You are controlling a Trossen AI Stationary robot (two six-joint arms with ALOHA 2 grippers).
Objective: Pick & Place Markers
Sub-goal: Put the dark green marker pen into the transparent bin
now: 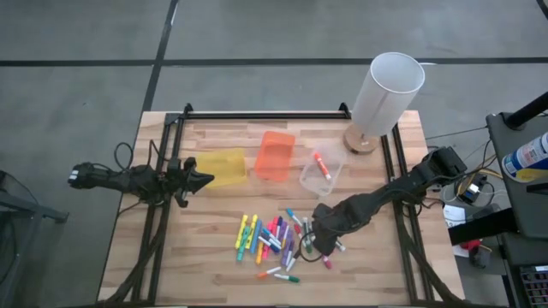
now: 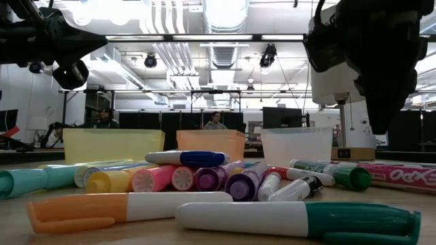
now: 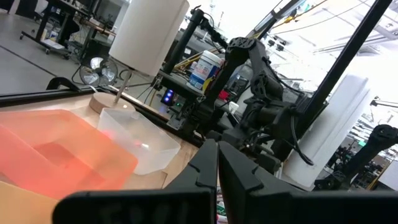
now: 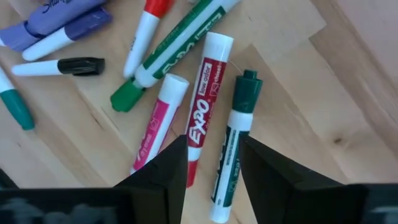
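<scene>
Between the right tool's [image 4: 211,163] parted fingers, two markers are seen on the desk: a red marker [image 4: 203,93] and a dark green marker [image 4: 234,143], lying side by side. Nothing is clamped yet. The rest of the markers [image 1: 272,244] are scattered near the desk's front edge, toward its middle, one more lying in the clear bin [image 1: 322,173]. Each is judged light, stiff and smooth-barrelled, likely to roll or slip; hold is best taken across the barrel's middle, one pen only. The left tool [image 1: 203,180] is held shut and empty beside the yellow bin [image 1: 224,166], toward the desk's left edge.
</scene>
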